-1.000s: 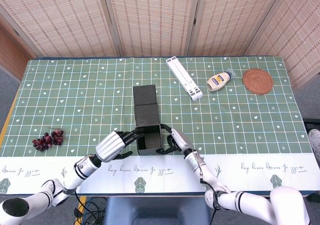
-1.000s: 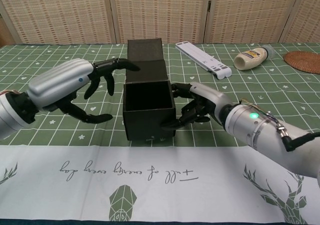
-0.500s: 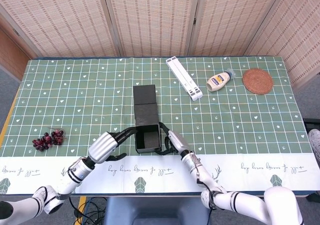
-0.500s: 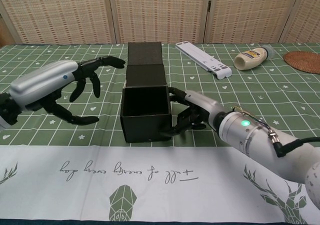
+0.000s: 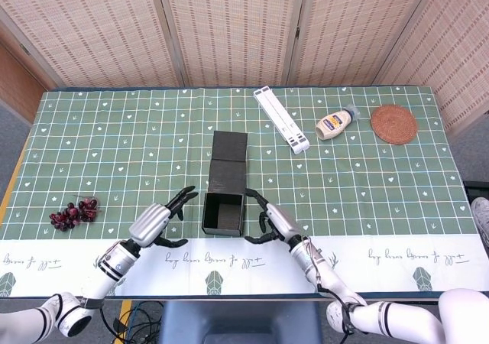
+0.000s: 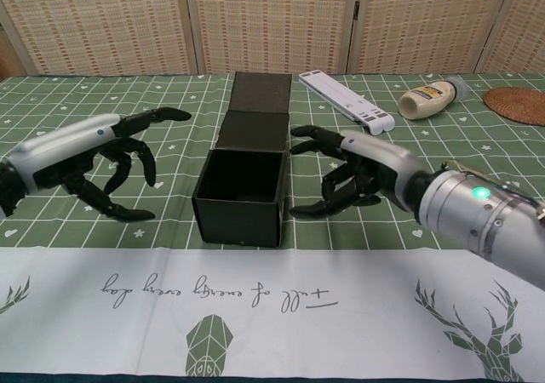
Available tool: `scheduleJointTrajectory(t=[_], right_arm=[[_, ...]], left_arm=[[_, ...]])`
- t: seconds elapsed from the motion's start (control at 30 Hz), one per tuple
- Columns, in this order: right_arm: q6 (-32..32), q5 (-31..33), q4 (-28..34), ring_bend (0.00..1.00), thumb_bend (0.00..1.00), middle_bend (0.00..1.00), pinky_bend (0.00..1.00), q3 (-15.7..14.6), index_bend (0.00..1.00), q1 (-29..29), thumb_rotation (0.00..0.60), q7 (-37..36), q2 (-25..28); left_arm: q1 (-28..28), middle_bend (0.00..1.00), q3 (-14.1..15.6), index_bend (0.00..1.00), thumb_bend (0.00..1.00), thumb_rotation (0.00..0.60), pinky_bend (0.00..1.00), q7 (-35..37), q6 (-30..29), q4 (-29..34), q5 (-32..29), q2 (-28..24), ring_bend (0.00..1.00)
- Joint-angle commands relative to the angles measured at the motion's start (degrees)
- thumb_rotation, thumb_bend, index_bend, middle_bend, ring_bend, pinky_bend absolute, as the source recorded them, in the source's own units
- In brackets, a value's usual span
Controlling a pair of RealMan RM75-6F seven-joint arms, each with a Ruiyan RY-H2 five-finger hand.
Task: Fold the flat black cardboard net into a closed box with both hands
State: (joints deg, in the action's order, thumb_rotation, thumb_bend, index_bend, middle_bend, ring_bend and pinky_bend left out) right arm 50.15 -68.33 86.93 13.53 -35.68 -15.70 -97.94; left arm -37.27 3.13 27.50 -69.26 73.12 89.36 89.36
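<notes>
my left hand (image 6: 94, 157): fingers spread, holding nothing, just left of the box, apart from it | my right hand (image 6: 362, 174): fingers spread, empty, just right of the box, not touching | black box (image 6: 241, 196): open-topped, between my hands near the table's (image 5: 114, 145) front edge, lid flaps (image 5: 228, 160) lying flat behind it

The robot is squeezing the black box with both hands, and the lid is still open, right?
Not quite. Neither hand is squeezing the black box. The chest view shows the left hand and the right hand open on either side of it, with a gap between their fingers and the walls. The lid part is right: the flap lies flat behind the open box.
</notes>
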Motion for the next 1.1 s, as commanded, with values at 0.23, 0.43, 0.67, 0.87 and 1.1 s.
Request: scheduleJointTrajectory(t=[0.23,0.43,0.67,0.87,1.1], right_arm=[[6.1,-2.6,14.7,0.71,0.20,0.09,1.00,6.3,0.00,1.1,0.600,3.8,14.5],[8.0,-2.1,17.1,0.71,0.20,0.09,1.00,7.1,0.00,1.7,0.600,3.1,16.9],[9.3,-2.9,17.0,0.71,0.20,0.09,1.00,5.9,0.00,2.5,0.600,1.6,17.9],[10.3,-3.6,16.5,0.71,0.20,0.09,1.00,5.1,0.00,2.9,0.600,0.5,18.4],[11.0,-4.0,15.9,0.71,0.20,0.09,1.00,4.2,0.00,3.4,0.600,-0.4,18.7]], left_arm=[[-1.6,0.00,-2.3,0.00,0.17,0.600,0.73,9.1,9.5,-0.7,-4.5,-0.1,0.47],[-3.4,0.00,-4.0,0.00,0.16,0.600,0.74,13.7,14.6,-3.8,-5.9,2.4,0.47],[-4.5,0.00,-4.9,0.00,0.16,0.600,0.74,16.8,17.5,-6.1,-6.1,4.5,0.47],[-5.9,0.00,-6.0,0.00,0.16,0.600,0.74,19.3,20.2,-7.3,-6.5,6.1,0.47],[-7.1,0.00,-7.7,0.00,0.16,0.600,0.74,22.3,22.5,-8.7,-7.5,8.2,0.47]])
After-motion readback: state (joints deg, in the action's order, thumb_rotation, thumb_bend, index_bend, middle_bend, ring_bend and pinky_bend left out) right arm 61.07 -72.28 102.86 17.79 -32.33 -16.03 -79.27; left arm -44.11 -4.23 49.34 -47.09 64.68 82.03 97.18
